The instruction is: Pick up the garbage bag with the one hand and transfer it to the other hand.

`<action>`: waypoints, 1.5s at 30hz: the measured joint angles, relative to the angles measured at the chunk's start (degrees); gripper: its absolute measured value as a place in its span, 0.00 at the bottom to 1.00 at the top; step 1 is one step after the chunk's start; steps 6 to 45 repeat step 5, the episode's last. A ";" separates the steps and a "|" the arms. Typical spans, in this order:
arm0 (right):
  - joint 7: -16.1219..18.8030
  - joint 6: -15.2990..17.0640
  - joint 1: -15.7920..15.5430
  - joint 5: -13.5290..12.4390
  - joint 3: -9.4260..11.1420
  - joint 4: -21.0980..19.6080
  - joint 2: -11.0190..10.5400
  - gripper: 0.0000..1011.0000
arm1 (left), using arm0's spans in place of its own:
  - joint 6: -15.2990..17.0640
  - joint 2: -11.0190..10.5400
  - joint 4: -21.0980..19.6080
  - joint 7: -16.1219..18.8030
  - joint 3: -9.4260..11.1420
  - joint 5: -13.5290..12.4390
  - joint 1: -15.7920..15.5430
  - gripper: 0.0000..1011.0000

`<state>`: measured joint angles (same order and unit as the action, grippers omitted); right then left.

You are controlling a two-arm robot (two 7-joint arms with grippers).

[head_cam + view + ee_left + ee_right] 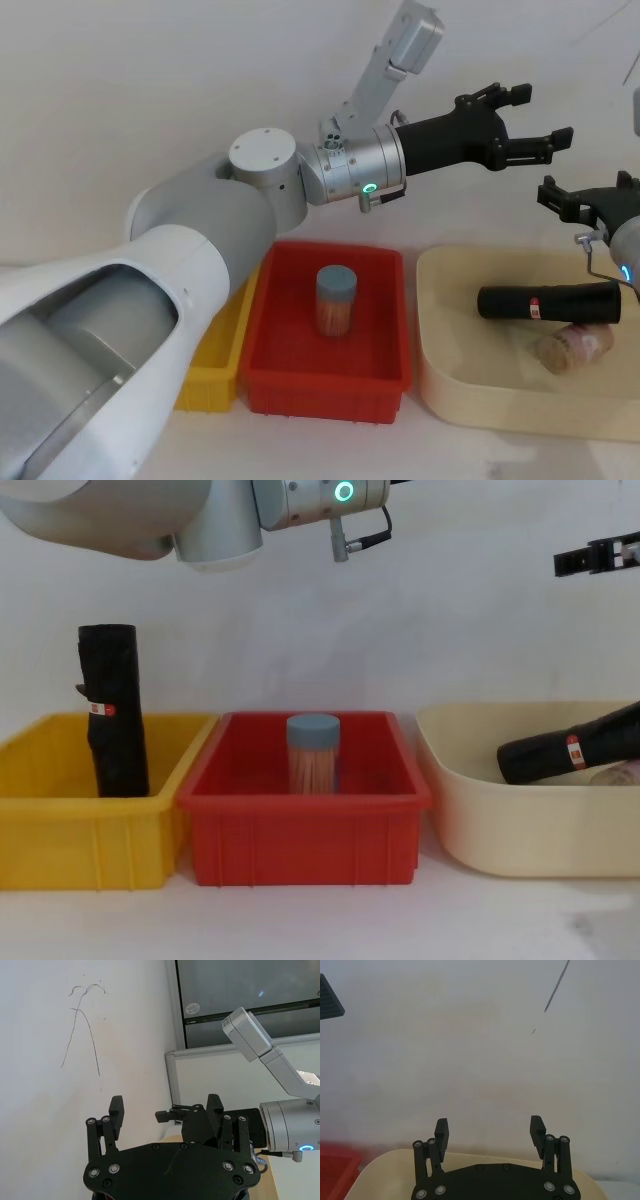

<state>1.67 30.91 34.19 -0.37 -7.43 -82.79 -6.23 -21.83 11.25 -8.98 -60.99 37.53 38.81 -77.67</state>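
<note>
The garbage bag [548, 303] lies untouched in the cream tub [440, 375]. The left gripper [545, 140], fingers apart, should be lowered squarely across its middle; the right gripper [580, 205] is also held open.

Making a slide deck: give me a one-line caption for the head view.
Open left end effector raised above cream basin holding black garbage-bag roll; right end effector nearby.
</note>
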 joint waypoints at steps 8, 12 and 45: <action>0.00 0.03 0.02 0.00 0.03 0.02 0.02 0.99 | 0.00 0.00 0.00 0.00 0.00 0.00 0.00 0.99; 0.00 0.03 0.02 0.00 0.03 0.02 0.02 0.99 | 0.00 0.00 0.00 0.00 0.00 0.00 0.00 0.99; 0.00 0.03 0.02 0.00 0.03 0.02 0.02 0.99 | 0.00 0.00 0.00 0.00 0.00 0.00 0.00 0.99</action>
